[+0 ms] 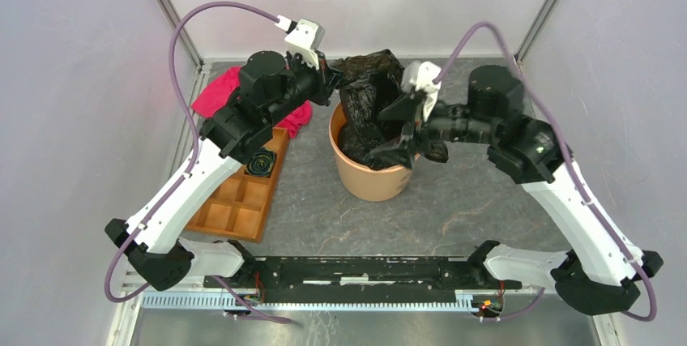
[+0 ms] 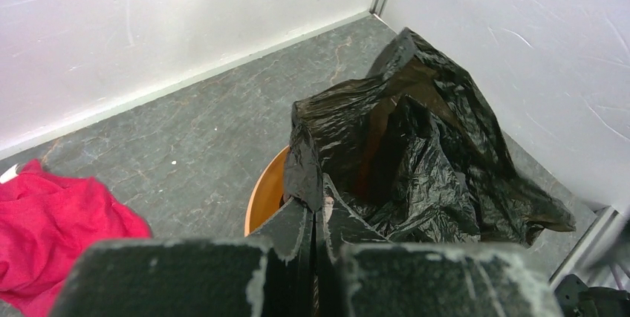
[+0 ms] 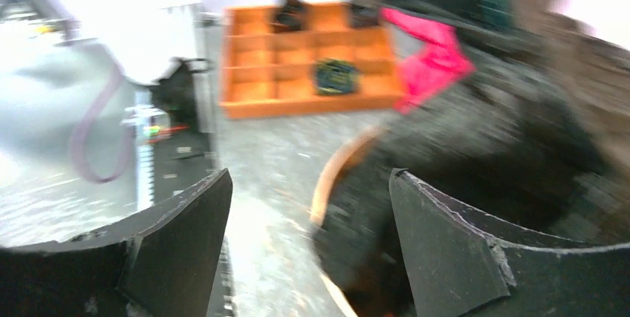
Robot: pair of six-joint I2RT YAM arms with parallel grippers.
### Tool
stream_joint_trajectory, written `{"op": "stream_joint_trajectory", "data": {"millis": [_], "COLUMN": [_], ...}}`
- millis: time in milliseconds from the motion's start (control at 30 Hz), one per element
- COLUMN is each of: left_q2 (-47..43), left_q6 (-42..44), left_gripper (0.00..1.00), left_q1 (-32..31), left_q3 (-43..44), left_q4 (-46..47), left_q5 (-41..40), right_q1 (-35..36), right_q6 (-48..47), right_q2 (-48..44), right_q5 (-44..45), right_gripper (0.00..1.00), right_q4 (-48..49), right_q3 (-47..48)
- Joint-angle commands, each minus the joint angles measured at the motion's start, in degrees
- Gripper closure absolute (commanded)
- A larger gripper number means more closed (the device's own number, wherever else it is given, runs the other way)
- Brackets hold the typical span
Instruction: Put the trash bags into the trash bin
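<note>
The left claw (image 2: 313,217) is clamped on the black bag (image 1: 369,79); the right claw (image 3: 308,180) has its jaws apart over the bucket (image 1: 369,180). Centre left: red cloth (image 1: 219,91), tray (image 1: 235,212).

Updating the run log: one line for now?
left gripper shut on trash bag | right gripper open at trash bin rim | bag partly inside bin

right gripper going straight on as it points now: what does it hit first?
Most likely the trash bag bunched inside the trash bin, just past its rim; blurred view, so the rim could come first.
</note>
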Motion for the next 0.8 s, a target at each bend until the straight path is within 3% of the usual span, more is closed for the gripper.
{"op": "stream_joint_trajectory", "data": {"millis": [0, 67, 133, 200, 300, 367, 533, 767], "left_q2": [0.0, 0.05, -0.46, -1.27, -3.22, -4.1, -4.84, -5.24], "left_q6": [2.81, 2.53, 2.25, 2.33, 2.63, 2.75, 2.06, 0.28], "left_gripper": [0.98, 0.98, 0.98, 0.98, 0.98, 0.98, 0.98, 0.98], "left_q1": [0.24, 0.24, 0.24, 0.24, 0.24, 0.25, 0.24, 0.26], "left_q3": [1.72, 1.66, 1.23, 0.79, -0.5, -1.45, -3.31, -6.52], "left_q4": [0.81, 0.77, 0.84, 0.81, 0.58, 0.58, 1.47, 1.91], "left_q5": [1.77, 1.79, 1.78, 1.69, 0.79, 0.01, -1.16, -6.72], "right_q1": [8.97, 13.78, 15.64, 15.7, 15.73, 15.72, 15.71, 15.7], "right_q6": [6.09, 5.37, 3.72, 2.51, 2.5, 2.84, 2.43, 4.81], "right_q2": [1.34, 2.83, 6.18, 9.93, 11.94, 11.86, 12.21, 15.83], "right_q5": [-19.16, -11.98, -3.79, 11.05, 32.89, 42.3, 53.26, 45.04], "right_gripper": [0.16, 0.15, 0.27, 0.52, 0.81, 0.91, 0.91, 0.8], "right_q4": [14.12, 16.51, 13.42, 7.73, 5.01, 6.35, 11.41, 13.67], "right_q3": [-6.95, -9.21, -8.37, -5.35, -7.19, -10.49, -17.1, -16.85]}}
